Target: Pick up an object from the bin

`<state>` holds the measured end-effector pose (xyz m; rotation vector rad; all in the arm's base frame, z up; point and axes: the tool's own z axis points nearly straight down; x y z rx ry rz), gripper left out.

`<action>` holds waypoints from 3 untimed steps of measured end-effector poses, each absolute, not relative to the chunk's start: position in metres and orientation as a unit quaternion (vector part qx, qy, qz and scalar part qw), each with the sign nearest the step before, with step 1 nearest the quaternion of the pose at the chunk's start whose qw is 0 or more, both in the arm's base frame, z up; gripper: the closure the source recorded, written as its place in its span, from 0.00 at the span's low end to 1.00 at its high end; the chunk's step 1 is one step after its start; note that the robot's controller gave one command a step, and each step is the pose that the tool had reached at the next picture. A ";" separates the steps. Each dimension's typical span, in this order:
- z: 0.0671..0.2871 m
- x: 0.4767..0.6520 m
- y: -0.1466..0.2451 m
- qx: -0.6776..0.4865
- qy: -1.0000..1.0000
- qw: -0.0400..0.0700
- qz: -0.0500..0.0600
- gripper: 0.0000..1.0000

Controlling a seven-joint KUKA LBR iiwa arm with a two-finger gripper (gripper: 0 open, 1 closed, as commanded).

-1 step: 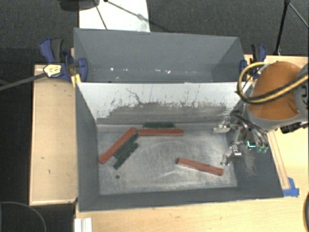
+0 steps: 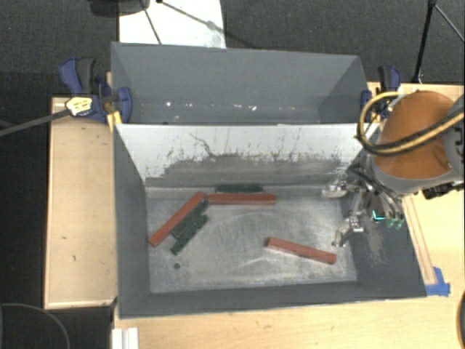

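The gripper (image 2: 341,213), spread and empty, hangs just right of the red-brown bar (image 2: 300,251) (flat on the bin floor); the bar's long axis runs left from there.

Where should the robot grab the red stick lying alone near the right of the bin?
Probably the middle of the red stick, from straight above, squeezing across its narrow width. It lies flat on the bin floor, long and thin, with bare floor along both long edges.
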<state>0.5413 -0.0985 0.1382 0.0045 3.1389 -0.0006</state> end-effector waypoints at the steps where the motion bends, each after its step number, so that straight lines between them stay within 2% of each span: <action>1: 0.074 0.513 -0.089 -0.018 1.000 0.006 -0.001 1.00; 2: 0.074 0.513 -0.089 -0.019 1.000 0.006 -0.001 1.00; 3: 0.274 0.508 -0.101 -0.056 0.998 0.000 0.000 1.00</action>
